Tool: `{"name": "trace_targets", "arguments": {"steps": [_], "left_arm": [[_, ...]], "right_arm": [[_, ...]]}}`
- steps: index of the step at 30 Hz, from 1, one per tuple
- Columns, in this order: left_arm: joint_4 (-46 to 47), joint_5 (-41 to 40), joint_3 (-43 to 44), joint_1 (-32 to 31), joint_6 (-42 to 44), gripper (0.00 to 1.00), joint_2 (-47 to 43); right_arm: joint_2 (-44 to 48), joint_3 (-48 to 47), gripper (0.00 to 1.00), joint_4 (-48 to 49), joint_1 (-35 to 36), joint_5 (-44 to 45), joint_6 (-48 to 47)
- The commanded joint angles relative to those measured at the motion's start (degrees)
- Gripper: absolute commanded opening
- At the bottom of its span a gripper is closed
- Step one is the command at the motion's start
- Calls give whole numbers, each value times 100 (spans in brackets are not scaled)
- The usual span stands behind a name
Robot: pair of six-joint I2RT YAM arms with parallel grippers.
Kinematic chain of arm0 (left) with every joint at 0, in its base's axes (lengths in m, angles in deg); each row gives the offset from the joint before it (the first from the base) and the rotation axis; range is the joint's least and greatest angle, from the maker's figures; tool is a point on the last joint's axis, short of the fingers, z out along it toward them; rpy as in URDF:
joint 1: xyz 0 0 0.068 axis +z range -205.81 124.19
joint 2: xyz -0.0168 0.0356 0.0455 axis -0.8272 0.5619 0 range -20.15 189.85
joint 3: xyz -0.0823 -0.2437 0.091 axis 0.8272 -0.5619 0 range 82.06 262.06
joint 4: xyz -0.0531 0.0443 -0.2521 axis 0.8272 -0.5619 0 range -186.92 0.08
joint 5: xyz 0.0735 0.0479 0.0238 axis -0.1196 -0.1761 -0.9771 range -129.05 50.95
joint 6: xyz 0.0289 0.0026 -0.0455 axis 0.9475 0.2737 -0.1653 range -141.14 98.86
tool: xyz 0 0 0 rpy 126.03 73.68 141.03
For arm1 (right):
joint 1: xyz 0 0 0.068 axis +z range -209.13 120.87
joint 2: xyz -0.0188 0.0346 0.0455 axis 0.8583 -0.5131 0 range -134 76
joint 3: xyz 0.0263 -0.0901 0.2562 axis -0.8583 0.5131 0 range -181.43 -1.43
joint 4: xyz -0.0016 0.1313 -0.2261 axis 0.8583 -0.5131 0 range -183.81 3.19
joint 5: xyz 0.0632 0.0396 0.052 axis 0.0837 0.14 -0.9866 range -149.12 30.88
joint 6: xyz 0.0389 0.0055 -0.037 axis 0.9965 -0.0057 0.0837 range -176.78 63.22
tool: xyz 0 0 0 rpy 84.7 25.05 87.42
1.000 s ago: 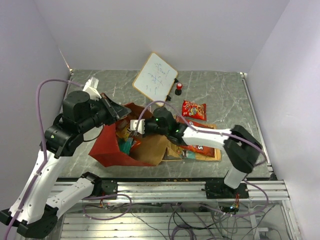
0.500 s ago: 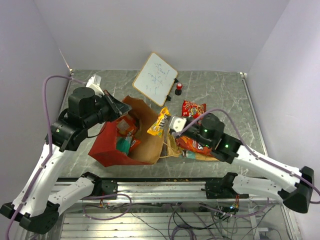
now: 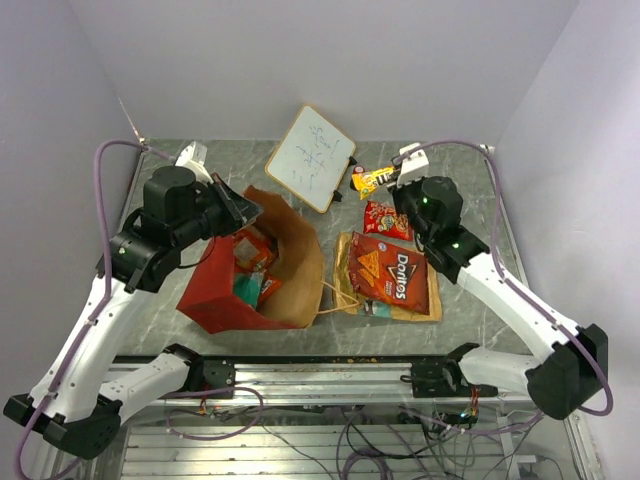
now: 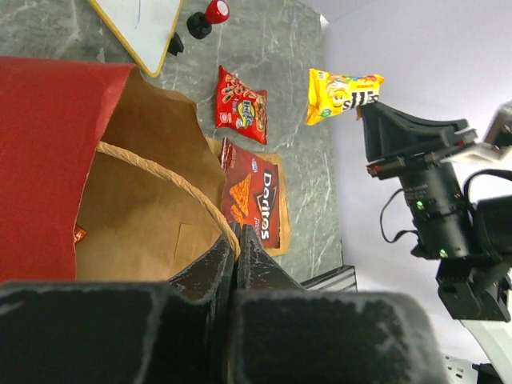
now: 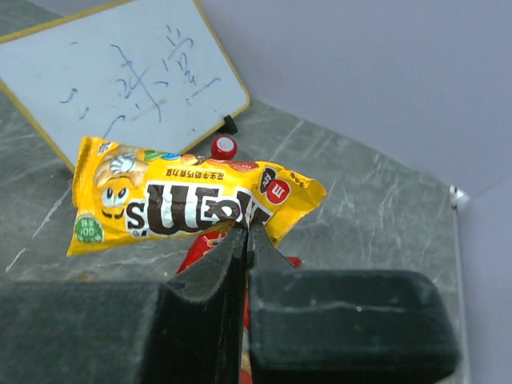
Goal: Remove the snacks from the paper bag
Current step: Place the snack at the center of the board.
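We hold the yellow M&M's packet (image 5: 184,204) clamped crosswise in our right end effector (image 5: 246,232) above the far tabletop (image 3: 240,160); our left end effector (image 4: 238,240) pinches the paper bag (image 4: 48,160).

We find bare table (image 3: 235,165) far left and far right; whiteboard (image 3: 311,158), bottles (image 3: 357,172) and packets (image 3: 390,270) crowd the middle beside the bag (image 3: 215,295)
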Motion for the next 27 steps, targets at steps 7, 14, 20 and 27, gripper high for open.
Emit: {"name": "trace_targets", "arguments": {"steps": [7,14,20,27], "left_arm": [[-43,-494,188,-50,199,7,-304],[-207,-432,492,-46,467,7,-23],[-353,-336,791,-50,680,7,254],[-601,-417,1089,-42,811,7,547]], "right_arm": [[-926,60,0,271,-775,179,1414],[-1694,280,0,458,-1000,7,1768],[-2280,445,0,813,-1125,-79,1655],[-2877,353,0,954,-1225,-18,1743]]}}
